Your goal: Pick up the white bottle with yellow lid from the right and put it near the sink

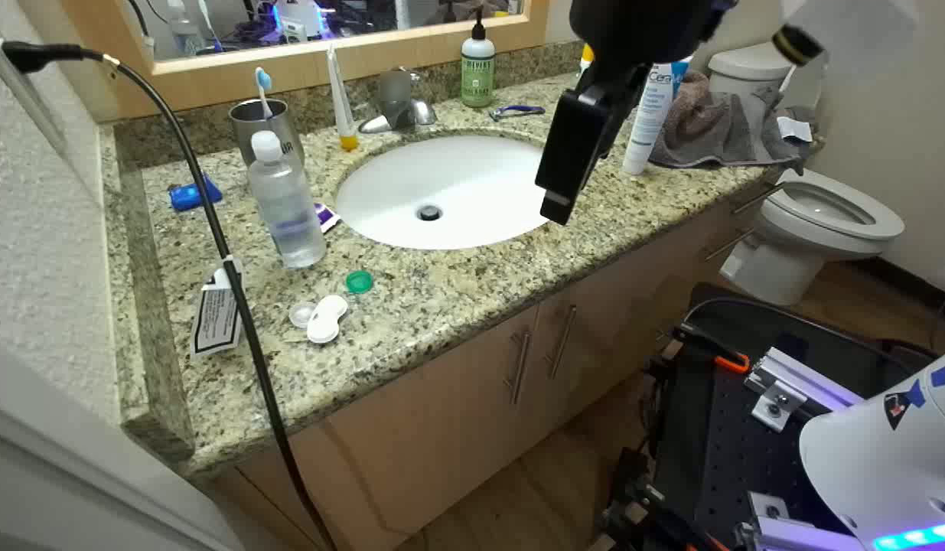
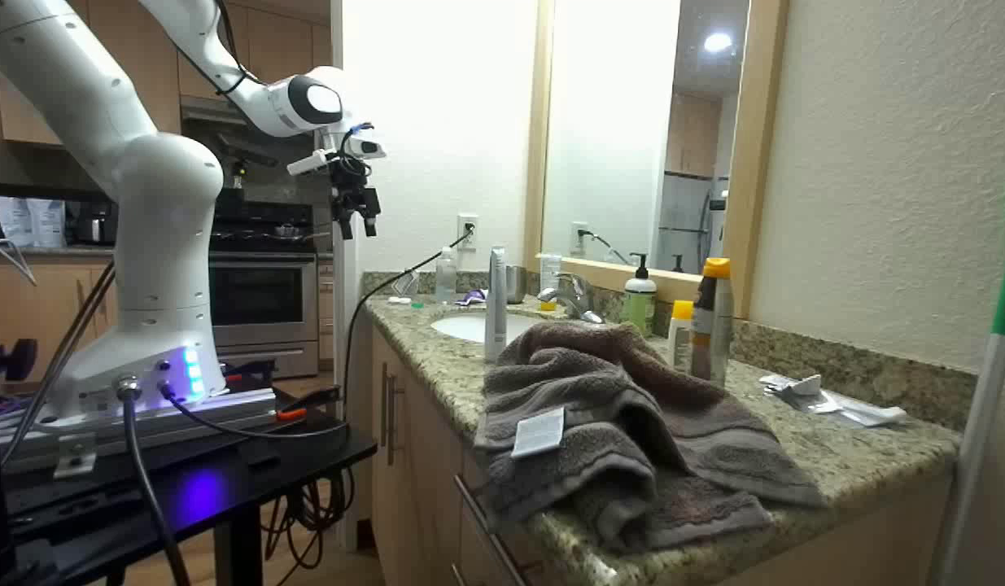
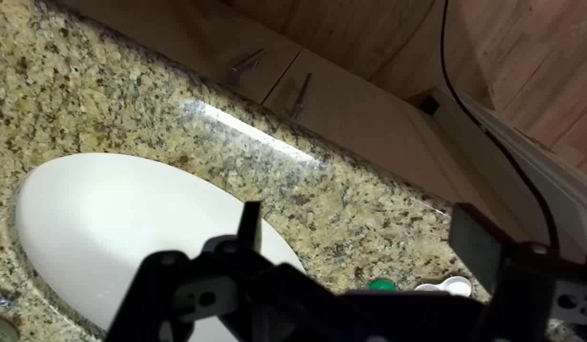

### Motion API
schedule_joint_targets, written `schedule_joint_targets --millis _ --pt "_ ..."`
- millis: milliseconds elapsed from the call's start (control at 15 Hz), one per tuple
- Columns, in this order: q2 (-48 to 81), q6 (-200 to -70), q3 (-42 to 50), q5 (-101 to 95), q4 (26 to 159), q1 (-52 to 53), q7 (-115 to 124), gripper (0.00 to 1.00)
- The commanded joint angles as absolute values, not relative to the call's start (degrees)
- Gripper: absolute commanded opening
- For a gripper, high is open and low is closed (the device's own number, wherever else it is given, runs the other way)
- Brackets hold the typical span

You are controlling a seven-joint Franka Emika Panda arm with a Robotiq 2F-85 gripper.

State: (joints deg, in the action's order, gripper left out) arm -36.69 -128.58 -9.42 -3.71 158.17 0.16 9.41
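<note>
Nothing is held by the spread gripper point(image 3: 357, 221); the yellow-lidded white bottle point(image 2: 679, 337), lower and well away, must still be picked up and put near the sink point(image 1: 472, 187).

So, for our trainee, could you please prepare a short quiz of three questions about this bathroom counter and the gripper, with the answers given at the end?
1. True or false: the gripper is closed on a bottle.
2. Multiple choice: the loose round lid closest to the sink is A) red; B) green; C) blue.
3. Fill in "taller" or "shorter": in an exterior view, the white bottle with yellow lid stands beside a ____ orange-capped bottle.

Key:
1. False; it is open and holds nothing.
2. B.
3. Taller.
</note>
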Motion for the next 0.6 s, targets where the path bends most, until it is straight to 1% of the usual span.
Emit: schedule_joint_targets --millis 0,200,400,533 --pt "-36.6 -128.4 -8.8 -4.2 158.1 0.8 9.8 1.00" --pt "-41.7 -127.1 -7.1 -5.1 159.9 -3.7 15.4 1.00" --pt "-48.7 -123.5 -2.0 -7.3 161.6 -9.4 15.9 1.00" --pt "-50.8 -119.5 1.3 -8.6 158.7 -14.0 15.8 1.00"
